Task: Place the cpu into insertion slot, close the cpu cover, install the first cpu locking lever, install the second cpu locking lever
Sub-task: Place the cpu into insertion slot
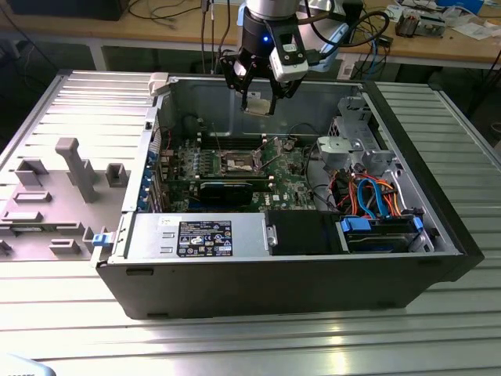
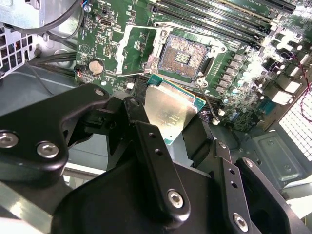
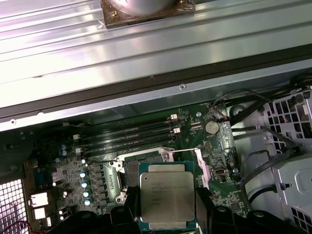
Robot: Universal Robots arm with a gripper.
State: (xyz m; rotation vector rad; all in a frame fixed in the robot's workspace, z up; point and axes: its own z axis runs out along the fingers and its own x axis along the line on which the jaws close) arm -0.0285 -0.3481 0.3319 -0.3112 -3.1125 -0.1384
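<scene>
Silvery cpu [image 2: 170, 114] sits clamped between the black jaws, hanging well above the green board inside the open computer case [image 1: 274, 282]. Insertion slot [image 2: 187, 58] lies bare below, cpu cover [image 2: 123, 51] standing open beside it.

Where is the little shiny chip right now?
In the exterior view the cpu hangs in the gripper, top middle, in the air above the slot inside the open case.
</scene>
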